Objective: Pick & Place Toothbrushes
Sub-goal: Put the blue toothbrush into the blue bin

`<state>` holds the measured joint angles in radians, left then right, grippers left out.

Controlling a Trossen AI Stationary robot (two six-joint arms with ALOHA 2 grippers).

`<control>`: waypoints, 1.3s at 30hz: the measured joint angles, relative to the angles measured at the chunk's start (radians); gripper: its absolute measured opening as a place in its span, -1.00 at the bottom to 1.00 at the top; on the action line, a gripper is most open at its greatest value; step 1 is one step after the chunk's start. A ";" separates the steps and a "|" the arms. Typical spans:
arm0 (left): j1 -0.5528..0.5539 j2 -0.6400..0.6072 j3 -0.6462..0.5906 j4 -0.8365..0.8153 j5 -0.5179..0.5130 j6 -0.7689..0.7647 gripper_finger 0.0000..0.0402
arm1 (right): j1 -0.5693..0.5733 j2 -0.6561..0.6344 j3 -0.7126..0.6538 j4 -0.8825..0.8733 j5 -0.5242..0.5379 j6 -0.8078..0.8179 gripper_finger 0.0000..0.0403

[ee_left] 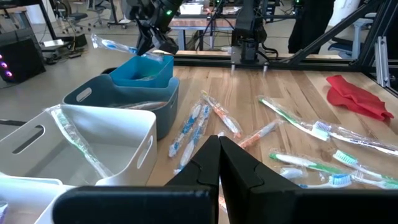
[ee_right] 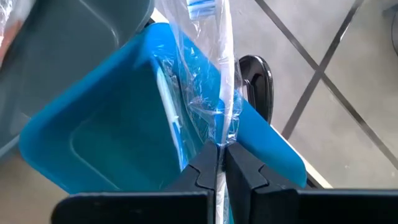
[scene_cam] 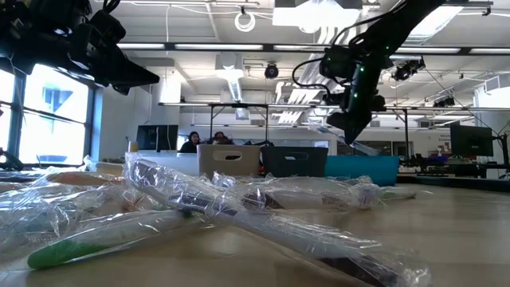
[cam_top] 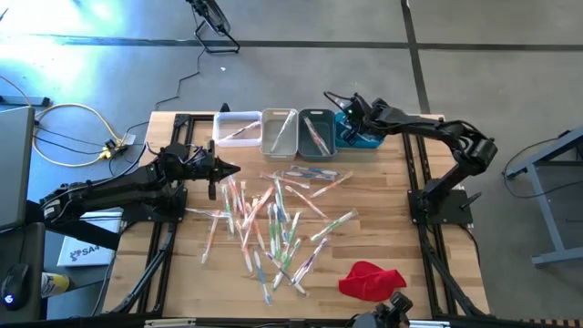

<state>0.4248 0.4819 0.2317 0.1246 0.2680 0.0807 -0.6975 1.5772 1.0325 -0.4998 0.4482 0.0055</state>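
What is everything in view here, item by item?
Loose toothbrushes: dozens, mixed colours, wrapped, scattered mid-table.
Held toothbrush: one, blue, above the blue bin.
Bins: four in a row at the far edge; white bin, beige bin, grey bin, blue bin.
Red cloth: one, near edge.
Table: one, wooden.
Left end effector: shut, empty, near the white bin.
Right end effector: shut on the held toothbrush.
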 joint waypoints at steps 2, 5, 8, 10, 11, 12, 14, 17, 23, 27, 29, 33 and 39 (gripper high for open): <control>0.000 0.000 0.000 0.000 0.000 0.000 -1.00 | 0.000 0.000 0.000 0.006 -0.002 0.000 -0.97; 0.000 0.000 0.000 0.000 0.000 0.000 -1.00 | 0.000 0.000 0.000 0.011 -0.002 -0.001 -0.97; 0.000 0.000 0.000 0.000 0.000 0.000 -1.00 | -0.005 0.000 0.000 0.011 -0.015 0.005 -0.97; 0.000 0.000 0.000 0.000 0.000 0.000 -1.00 | -0.009 0.000 0.000 0.011 -0.018 0.017 -0.97; 0.000 0.000 0.000 0.000 0.000 0.000 -1.00 | -0.012 0.000 0.000 0.011 -0.018 0.019 -0.97; 0.000 0.000 0.000 0.000 0.000 0.000 -1.00 | -0.014 0.000 0.000 0.010 -0.017 0.020 -0.97; 0.000 0.000 0.000 0.000 0.000 0.000 -1.00 | -0.022 0.000 0.000 0.011 -0.008 0.020 -0.97; 0.000 0.000 0.000 0.000 0.000 0.000 -1.00 | -0.034 0.002 0.000 0.011 -0.002 0.032 -0.97; 0.000 0.000 0.000 0.000 0.000 0.000 -1.00 | -0.045 0.062 0.000 0.010 -0.003 0.043 -0.97; 0.000 0.000 0.000 0.000 0.000 0.000 -1.00 | -0.045 0.105 0.000 0.010 -0.003 0.024 -0.97; 0.000 0.000 0.000 0.000 0.000 0.000 -1.00 | -0.044 0.116 0.000 0.010 -0.002 0.018 -0.97; 0.000 0.000 0.000 0.000 0.000 0.000 -1.00 | -0.045 0.118 0.000 0.010 -0.001 0.016 -0.95; 0.000 0.000 0.000 0.000 0.000 0.000 -1.00 | -0.045 0.118 0.000 0.002 -0.004 0.005 -0.75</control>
<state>0.4252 0.4818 0.2317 0.1247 0.2680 0.0807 -0.7425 1.6955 1.0325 -0.4973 0.4442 0.0104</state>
